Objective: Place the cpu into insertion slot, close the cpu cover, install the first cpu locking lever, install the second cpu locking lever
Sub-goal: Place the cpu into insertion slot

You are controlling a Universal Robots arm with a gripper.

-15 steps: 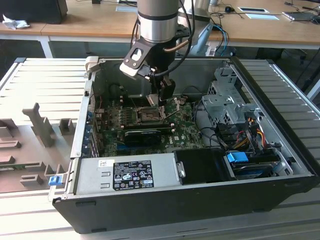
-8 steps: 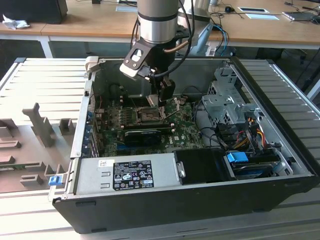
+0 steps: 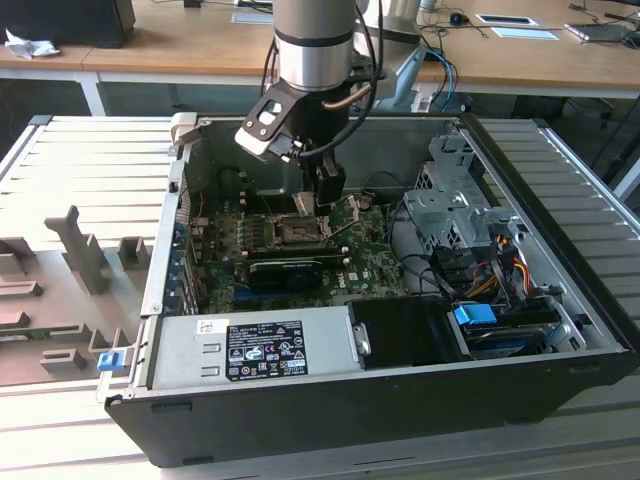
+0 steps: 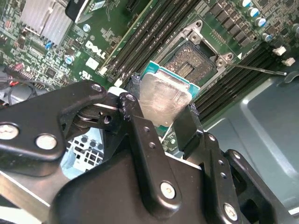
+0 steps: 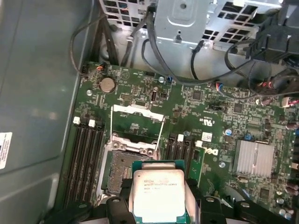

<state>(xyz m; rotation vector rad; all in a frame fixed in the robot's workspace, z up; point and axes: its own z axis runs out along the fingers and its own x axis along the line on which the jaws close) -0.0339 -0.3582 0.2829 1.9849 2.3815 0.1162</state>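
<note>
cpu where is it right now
In the second wrist view the cpu is clamped in the gripper, held close by the uncovered insertion slot on the green motherboard, not yet seated.

Silvery cpu [image 5: 157, 192] with teal edge; green motherboard [image 5: 210, 116].

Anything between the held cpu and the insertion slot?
No. In the first wrist view nothing lies between the cpu in the gripper and the open insertion slot; the cpu cover stands open.
</note>
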